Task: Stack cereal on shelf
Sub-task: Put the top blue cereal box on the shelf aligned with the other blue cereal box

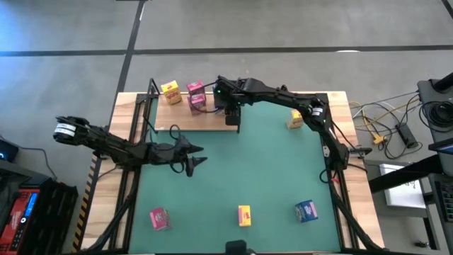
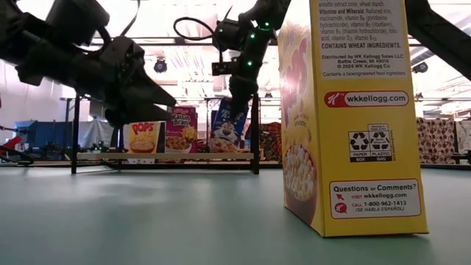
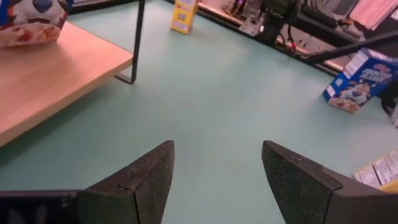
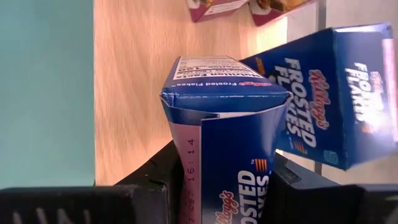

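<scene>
Risk, as I judge: Frosted Flakes box (image 4: 227, 149) tips or knocks second Frosted Flakes box (image 4: 329, 93) just beside it if released crooked; row of Pops box (image 2: 143, 138) and Raisin Bran box (image 2: 182, 129) on shelf (image 1: 205, 122) also near; right gripper (image 1: 231, 113) reaches over shelf end, fingers clamped on box; left gripper (image 3: 214, 177) hovers low above green mat (image 1: 248, 170), fingers spread, holding nothing.

The blue printed cardboard cereal box (image 4: 230, 137) in the dark right end effector (image 4: 217, 186) bore white lettering; beneath it lay the pale wooden shelf board (image 4: 134, 93), beside a teal-green worktop mat (image 4: 43, 93).
</scene>
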{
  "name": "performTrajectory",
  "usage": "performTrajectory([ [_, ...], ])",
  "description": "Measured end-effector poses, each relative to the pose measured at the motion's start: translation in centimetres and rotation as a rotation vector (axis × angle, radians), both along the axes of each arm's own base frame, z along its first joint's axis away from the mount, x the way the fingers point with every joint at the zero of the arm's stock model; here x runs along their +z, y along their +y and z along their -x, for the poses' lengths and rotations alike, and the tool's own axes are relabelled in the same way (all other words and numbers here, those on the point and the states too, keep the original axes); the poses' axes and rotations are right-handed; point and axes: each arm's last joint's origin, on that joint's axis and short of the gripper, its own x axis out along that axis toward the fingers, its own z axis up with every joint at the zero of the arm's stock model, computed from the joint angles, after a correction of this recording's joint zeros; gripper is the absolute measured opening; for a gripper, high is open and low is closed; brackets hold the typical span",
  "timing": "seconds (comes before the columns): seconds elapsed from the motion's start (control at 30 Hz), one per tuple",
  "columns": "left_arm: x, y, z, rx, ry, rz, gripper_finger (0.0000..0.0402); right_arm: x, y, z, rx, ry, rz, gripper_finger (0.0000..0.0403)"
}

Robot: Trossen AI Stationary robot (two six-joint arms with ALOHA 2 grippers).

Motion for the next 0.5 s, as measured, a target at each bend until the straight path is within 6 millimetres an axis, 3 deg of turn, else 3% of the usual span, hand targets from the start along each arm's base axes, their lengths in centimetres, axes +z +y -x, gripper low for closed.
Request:
performTrajectory([
  [0.5,-0.09,0.00,-0.01,-0.002,0.022,-0.008,0.0227,-0.23,-0.06,-0.28,0.054,0.001,0.020,0.0134],
])
